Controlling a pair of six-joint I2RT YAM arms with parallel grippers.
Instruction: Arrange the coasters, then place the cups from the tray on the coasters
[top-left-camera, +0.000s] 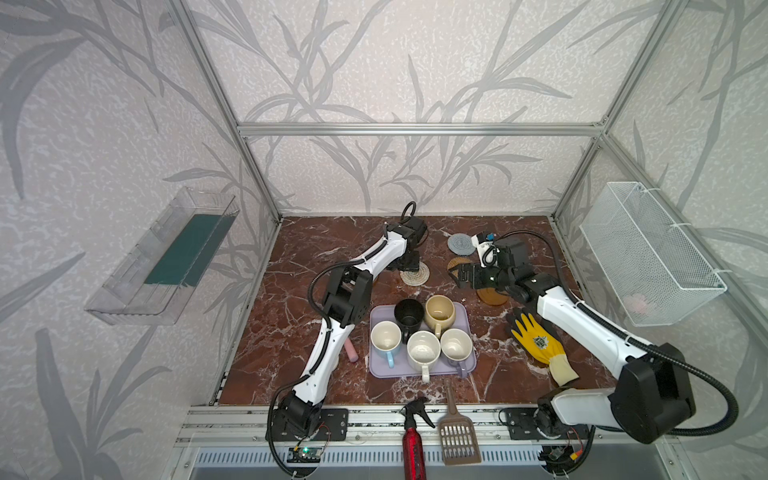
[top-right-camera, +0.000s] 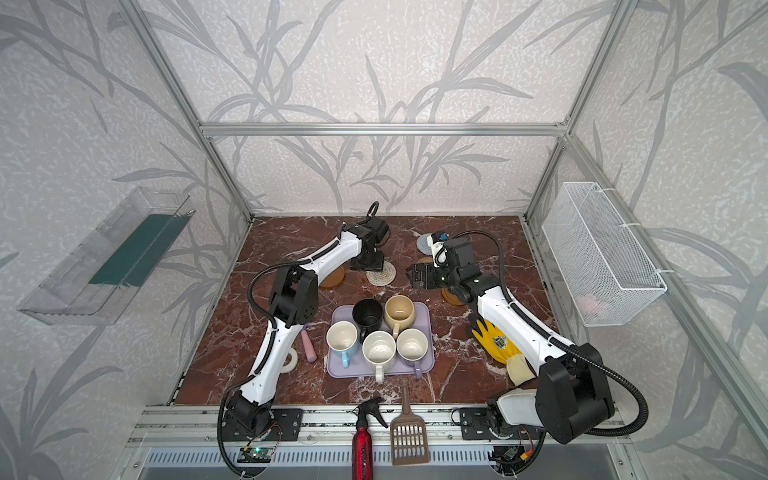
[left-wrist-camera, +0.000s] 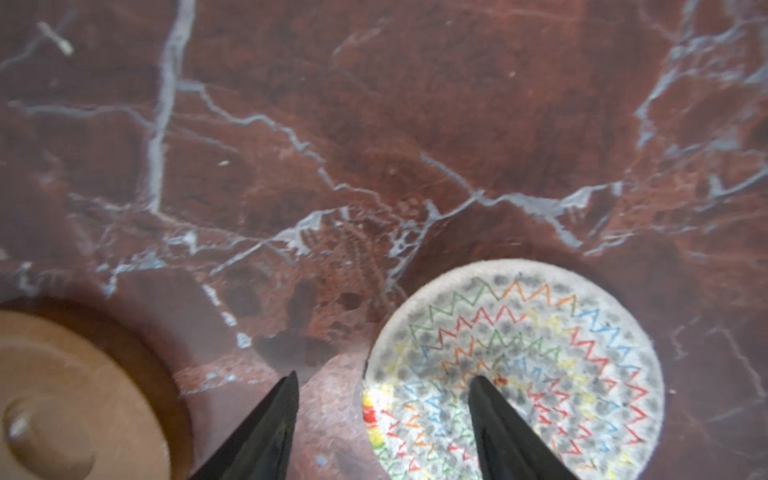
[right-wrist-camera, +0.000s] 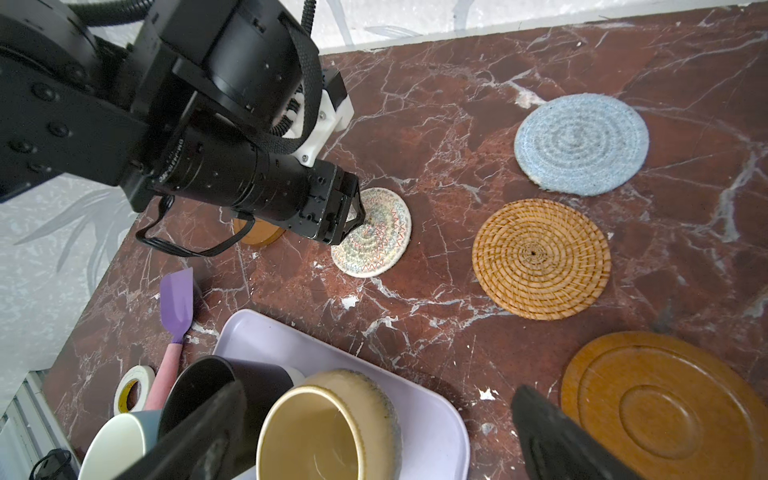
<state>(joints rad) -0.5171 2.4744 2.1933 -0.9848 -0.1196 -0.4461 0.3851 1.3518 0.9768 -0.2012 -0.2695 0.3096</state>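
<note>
Left jaws: standing part-open, straddling the cream woven coaster (left-wrist-camera: 540, 353) rim, one tip over weave, one over bare tabletop (left-wrist-camera: 374, 124).
Right jaws: gaping wide, empty, hovering farther off.

1. In both top views the left arm (top-left-camera: 376, 254) rises from its base at the near edge, folds at a raised elbow and reaches toward the far middle.
2. Its wrist is bent down, so the left gripper (top-left-camera: 409, 265) points steeply at the surface, close above it.
3. The left wrist view shows its two black fingers (left-wrist-camera: 270, 424) standing apart with a clear gap between the tips.
4. The right arm (top-left-camera: 582, 324) stretches from the near right corner toward the far middle.
5. The right gripper (top-left-camera: 456, 276) is tilted about halfway down, pointing leftward, with its jaws spread wide and nothing between them.
6. The two grippers are near each other but apart.
</note>
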